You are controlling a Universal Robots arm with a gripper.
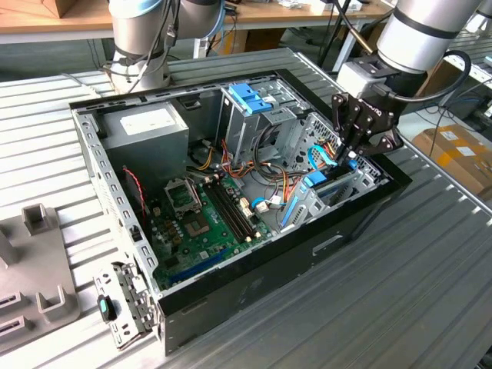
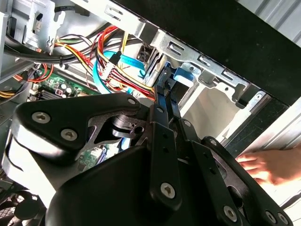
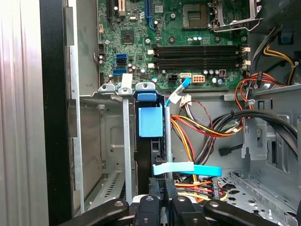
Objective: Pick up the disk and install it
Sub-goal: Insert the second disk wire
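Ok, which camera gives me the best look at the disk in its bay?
The first wrist view: the disk stands edge-on in its slot, blue rail facing the camera. The exterior view shows its blue edge below the gripper. In the second wrist view the gripper covers most of it.

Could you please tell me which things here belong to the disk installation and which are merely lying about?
Belonging to the job:
- the disk, standing in its bay
- the gripper, at the disk
- the computer case

Lying about:
- the grey fixture blocks
- the cardboard box
- a person's hand beside the case
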